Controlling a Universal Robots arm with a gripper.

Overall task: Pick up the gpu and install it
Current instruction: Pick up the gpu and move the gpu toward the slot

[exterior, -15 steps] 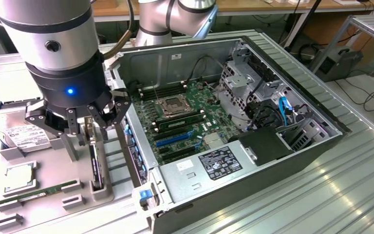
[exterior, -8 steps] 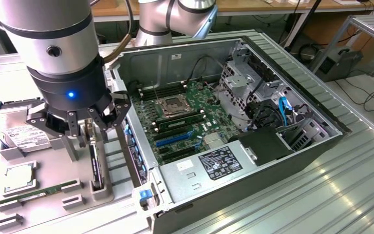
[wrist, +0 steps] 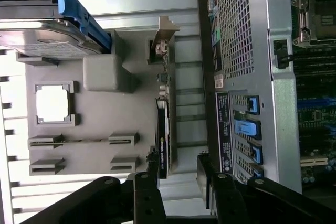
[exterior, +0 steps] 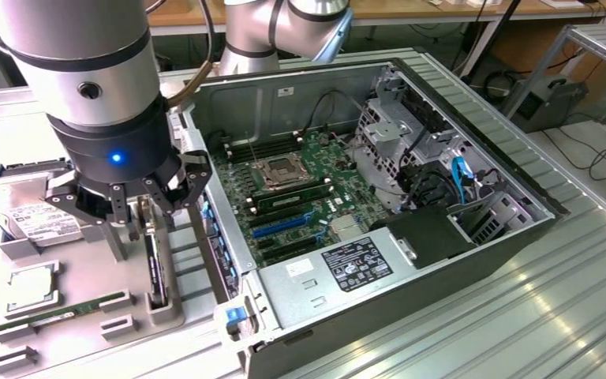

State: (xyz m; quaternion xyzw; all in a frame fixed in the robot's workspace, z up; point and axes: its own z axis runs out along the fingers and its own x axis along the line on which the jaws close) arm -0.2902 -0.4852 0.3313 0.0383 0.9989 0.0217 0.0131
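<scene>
Black gpu [wrist: 163,135] stands on edge in a grey holder [wrist: 100,124]; the computer case [exterior: 472,260] sits just beside the gpu, the gripper [wrist: 178,174] close above it, jaws spread, empty.

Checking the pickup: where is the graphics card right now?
The graphics card stands on edge in the grey tray at the exterior view's left, beside the computer case, close under the open tool.
</scene>
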